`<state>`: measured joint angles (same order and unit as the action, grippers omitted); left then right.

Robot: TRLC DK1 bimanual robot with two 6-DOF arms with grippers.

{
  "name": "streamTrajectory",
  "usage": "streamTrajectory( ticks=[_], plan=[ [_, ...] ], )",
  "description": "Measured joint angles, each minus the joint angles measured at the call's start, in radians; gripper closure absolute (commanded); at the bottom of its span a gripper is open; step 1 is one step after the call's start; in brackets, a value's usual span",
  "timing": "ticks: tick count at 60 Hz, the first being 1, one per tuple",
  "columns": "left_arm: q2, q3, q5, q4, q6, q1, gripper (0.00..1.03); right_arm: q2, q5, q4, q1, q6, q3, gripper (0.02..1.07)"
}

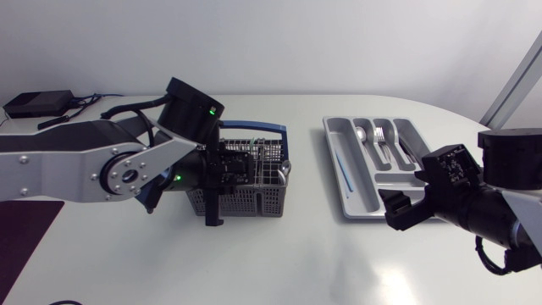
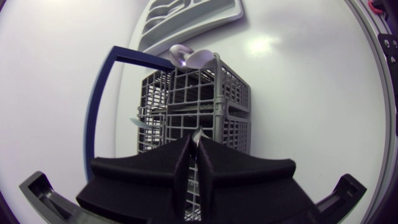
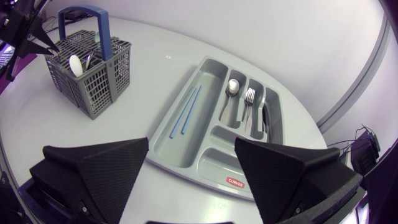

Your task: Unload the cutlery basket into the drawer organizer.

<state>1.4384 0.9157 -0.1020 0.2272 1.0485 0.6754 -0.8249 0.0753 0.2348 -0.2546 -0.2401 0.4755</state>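
Observation:
The grey cutlery basket [image 1: 250, 182] with a blue handle [image 1: 269, 130] stands left of centre. My left gripper [image 1: 222, 174] hangs over its near-left compartments. In the left wrist view the left gripper [image 2: 194, 146] is shut on a thin metal piece of cutlery [image 2: 198, 133] that stands in the basket [image 2: 214, 99]. Spoon bowls [image 2: 186, 57] stick out of the near-right compartment. The grey organizer [image 1: 360, 202] holds blue sticks [image 1: 343, 169], a spoon [image 1: 362, 134], a fork [image 1: 381, 135] and a knife [image 1: 405, 148]. My right gripper [image 1: 406, 202] is open over the organizer's near end [image 3: 205, 146], with nothing between its fingers.
A black box [image 1: 38, 103] with cables lies at the back left corner. A dark mat [image 1: 21, 233] covers the front left. Bare tabletop separates basket and organizer.

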Motion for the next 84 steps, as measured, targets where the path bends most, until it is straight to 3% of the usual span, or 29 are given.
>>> streamTrajectory(
  ticks=[13,63,84],
  plan=[
    [-0.101,-0.072,-0.03,-0.069,-0.001,0.028,1.0,0.001,0.0,0.0,0.0,0.0,-0.006,0.07],
    [-0.25,-0.083,-0.111,-0.037,-0.001,0.074,1.0,0.049,0.0,0.01,-0.006,0.0,-0.02,0.07],
    [-0.362,-0.046,-0.124,0.063,-0.064,0.113,1.0,0.113,0.0,0.032,-0.007,-0.002,-0.02,0.07]
  ],
)
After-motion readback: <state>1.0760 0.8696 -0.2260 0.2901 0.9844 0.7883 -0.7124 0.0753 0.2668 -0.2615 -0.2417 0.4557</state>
